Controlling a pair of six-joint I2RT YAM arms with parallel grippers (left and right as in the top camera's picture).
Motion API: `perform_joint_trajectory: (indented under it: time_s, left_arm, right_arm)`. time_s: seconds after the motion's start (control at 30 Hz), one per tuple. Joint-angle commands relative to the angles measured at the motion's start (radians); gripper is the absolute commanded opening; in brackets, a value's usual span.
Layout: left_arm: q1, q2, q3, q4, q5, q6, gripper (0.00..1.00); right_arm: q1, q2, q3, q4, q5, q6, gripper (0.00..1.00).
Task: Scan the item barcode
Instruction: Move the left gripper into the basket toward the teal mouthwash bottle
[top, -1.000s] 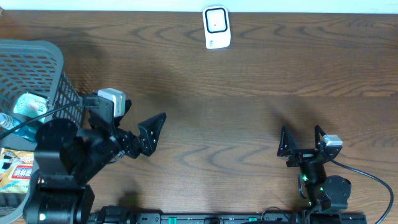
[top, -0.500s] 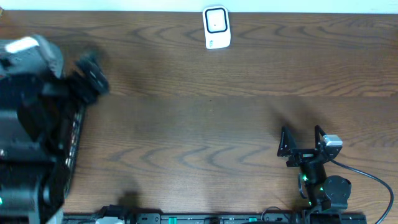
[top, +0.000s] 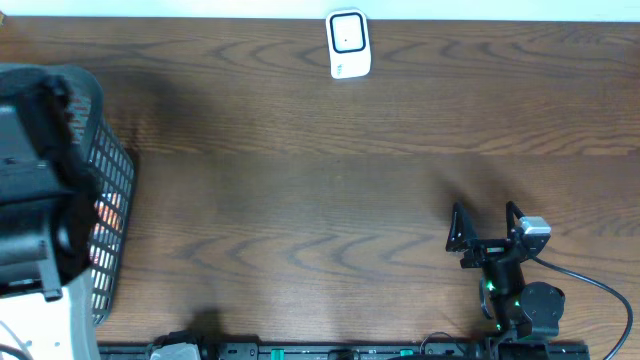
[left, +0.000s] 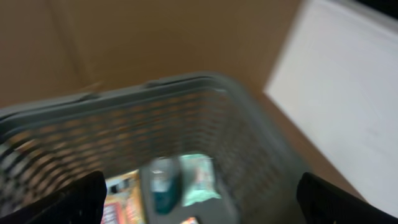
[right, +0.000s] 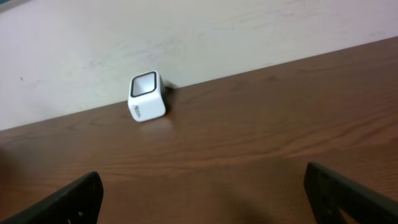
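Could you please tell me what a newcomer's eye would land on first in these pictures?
Most striking is the left arm, a big dark blur over the grey mesh basket at the left edge of the table, with packets inside it. Next is the small white scanner, alone at the table's far edge; the right arm's fingers stand open at the near right.

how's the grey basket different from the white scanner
The basket is large, grey, open mesh, holding items; the scanner is small, white, solid, with a dark window. The basket sits at the left, partly under the left arm; the scanner stands uncovered at the far edge. Both sit on the table.
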Motion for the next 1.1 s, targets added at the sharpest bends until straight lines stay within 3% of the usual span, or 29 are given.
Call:
perform_joint_trajectory:
  time_s: [0.0,0.27,0.37,0.67,0.8,1.07]
  left_arm:
    - [0.154,0.024,0.017,-0.031,0.087,-0.072,0.98]
    - [0.502,0.169,0.017,-0.14,0.426,-0.054,0.98]
    - [0.573,0.269,0.017,-0.149,0.536,0.051,0.98]
    - [0.591,0.451,0.017,-0.136,0.593,0.101,0.98]
    - [0.591,0.528,0.016,-0.109,0.695,0.181,0.98]
    - [0.591,0.611,0.015,-0.086,0.696,0.177,0.98]
  right_arm:
    - [0.005,0.0,-0.001,-0.004,0.002,-0.016,0.99]
    - [0.005,0.0,-0.001,-0.004,0.002,-0.016,0.99]
    - [0.005,0.0,-0.001,-0.004,0.002,-0.016,0.99]
    - [0.005,0.0,-0.001,-0.004,0.002,-0.016,0.99]
    - [0.005,0.0,-0.001,-0.004,0.002,-0.016,0.99]
    - [0.005,0.0,-0.001,-0.004,0.002,-0.016,0.99]
